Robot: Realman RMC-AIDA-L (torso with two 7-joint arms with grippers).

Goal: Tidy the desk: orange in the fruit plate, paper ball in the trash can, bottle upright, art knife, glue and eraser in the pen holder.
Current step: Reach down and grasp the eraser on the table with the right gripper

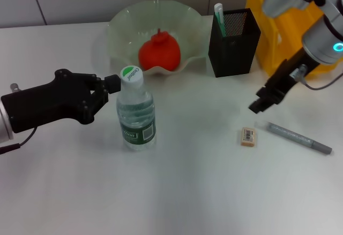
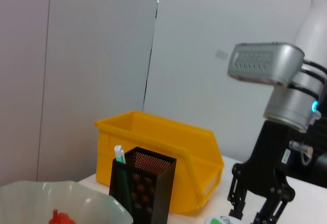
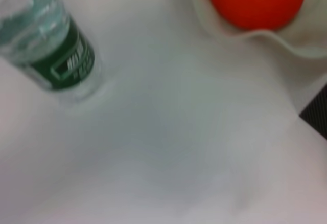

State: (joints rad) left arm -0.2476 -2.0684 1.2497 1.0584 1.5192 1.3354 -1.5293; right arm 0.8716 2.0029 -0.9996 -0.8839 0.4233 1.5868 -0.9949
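Note:
The bottle point(image 1: 136, 111) stands upright at centre left, also in the right wrist view point(image 3: 51, 45). My left gripper point(image 1: 110, 85) is level with its cap, just beside it, nearly closed. The orange point(image 1: 159, 52) lies in the fruit plate point(image 1: 123, 26). The black pen holder point(image 1: 233, 44) holds a green-and-white stick. The eraser point(image 1: 248, 137) and a grey art knife point(image 1: 300, 138) lie on the table at right. My right gripper point(image 1: 262, 102) hovers open above and behind the eraser, and shows in the left wrist view point(image 2: 254, 208). The paper ball is out of view.
The yellow trash can point(image 1: 278, 26) stands at the back right, behind the pen holder and under my right arm. White table surface stretches in front of the bottle and between the bottle and the eraser.

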